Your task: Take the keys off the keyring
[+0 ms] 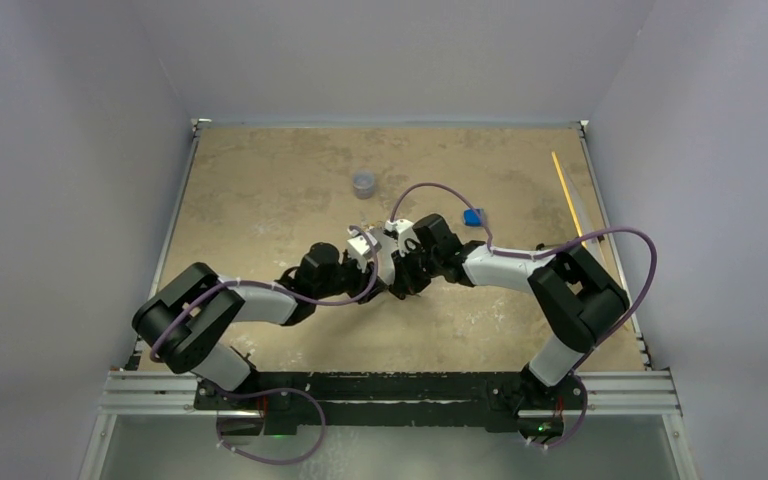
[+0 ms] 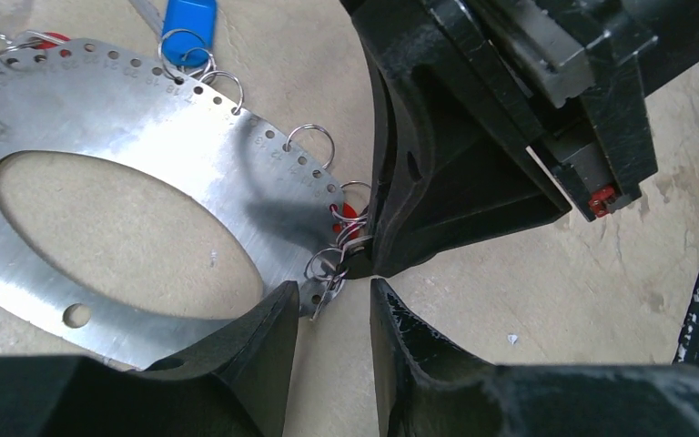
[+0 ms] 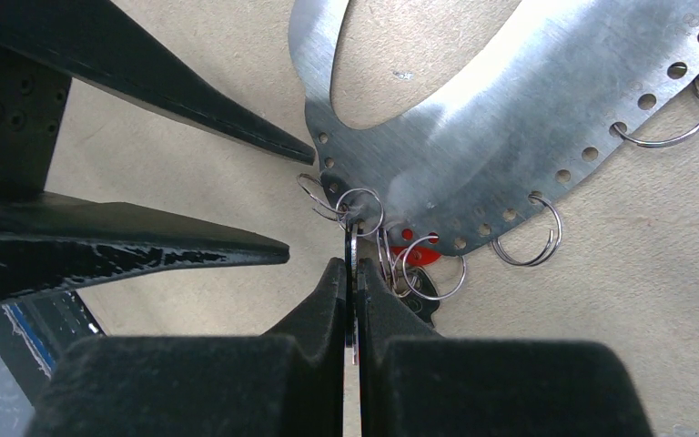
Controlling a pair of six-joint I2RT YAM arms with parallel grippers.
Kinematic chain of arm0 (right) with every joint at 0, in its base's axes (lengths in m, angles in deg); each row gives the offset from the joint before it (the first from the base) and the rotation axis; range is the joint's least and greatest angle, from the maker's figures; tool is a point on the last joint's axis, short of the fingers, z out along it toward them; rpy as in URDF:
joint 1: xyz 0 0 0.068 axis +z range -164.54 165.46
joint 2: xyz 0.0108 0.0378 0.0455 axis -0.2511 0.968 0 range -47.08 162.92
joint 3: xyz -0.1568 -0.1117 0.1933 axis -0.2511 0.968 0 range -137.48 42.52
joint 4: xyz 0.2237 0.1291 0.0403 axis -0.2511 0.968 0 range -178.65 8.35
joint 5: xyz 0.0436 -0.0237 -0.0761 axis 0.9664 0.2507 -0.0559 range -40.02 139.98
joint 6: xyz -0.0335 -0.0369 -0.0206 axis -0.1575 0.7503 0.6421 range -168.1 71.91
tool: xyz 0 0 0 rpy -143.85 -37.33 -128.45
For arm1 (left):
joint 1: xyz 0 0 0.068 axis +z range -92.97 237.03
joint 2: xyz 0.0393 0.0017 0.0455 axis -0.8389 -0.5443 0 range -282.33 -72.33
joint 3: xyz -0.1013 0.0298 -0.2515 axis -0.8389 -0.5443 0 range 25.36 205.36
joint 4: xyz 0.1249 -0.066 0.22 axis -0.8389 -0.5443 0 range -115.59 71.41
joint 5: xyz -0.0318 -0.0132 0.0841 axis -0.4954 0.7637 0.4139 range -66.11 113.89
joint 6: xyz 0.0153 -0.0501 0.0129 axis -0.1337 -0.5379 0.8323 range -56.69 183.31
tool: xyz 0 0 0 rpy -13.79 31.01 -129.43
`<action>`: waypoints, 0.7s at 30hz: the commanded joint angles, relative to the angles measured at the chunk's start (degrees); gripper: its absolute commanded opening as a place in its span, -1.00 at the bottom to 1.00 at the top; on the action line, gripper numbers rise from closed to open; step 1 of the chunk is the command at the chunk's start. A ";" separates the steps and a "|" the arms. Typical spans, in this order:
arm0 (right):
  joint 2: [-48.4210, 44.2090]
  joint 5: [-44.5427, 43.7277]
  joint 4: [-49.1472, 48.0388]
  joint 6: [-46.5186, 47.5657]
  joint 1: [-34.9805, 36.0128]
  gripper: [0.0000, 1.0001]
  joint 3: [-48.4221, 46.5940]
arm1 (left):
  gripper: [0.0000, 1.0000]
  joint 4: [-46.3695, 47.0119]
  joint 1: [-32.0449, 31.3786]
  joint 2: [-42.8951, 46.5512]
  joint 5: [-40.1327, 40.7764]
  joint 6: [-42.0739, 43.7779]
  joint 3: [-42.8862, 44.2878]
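The keyring (image 2: 146,146) is a flat silver oval plate with holes along its rim, lying on the tan table; it also shows in the right wrist view (image 3: 510,118). Small split rings hang from its holes. A blue-tagged key (image 2: 188,23) lies at its far edge. A red key head (image 3: 419,255) and a black one (image 3: 423,289) sit under its near end. My right gripper (image 3: 353,269) is shut on a thin silver key seen edge-on, still on a split ring at the plate's tip. My left gripper (image 2: 335,300) is open, one finger (image 2: 237,346) over the plate's edge.
A small grey round cup (image 1: 364,183) stands at the back middle. A blue block (image 1: 473,216) lies beyond the right arm. A yellow stick (image 1: 567,195) lies along the right side. Both arms meet mid-table, partly hiding the keyring in the top view.
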 commanded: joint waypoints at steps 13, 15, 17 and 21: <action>-1.79 0.48 -1.31 -0.14 -0.06 -1.00 0.38 | -0.68 -6.80 0.29 -4.89 -3.75 7.85 6.21; -1.79 0.30 -1.29 -0.23 -0.11 -1.00 0.40 | -0.95 -7.24 0.32 -4.73 -4.14 8.02 6.26; -1.94 0.07 -1.38 -0.42 -0.07 -1.00 0.57 | -1.00 -6.90 0.33 -4.23 -4.45 7.94 5.87; -3.02 -0.60 -1.75 -1.09 -0.10 -1.00 1.28 | -1.00 -2.77 0.25 -1.70 -3.78 5.61 2.73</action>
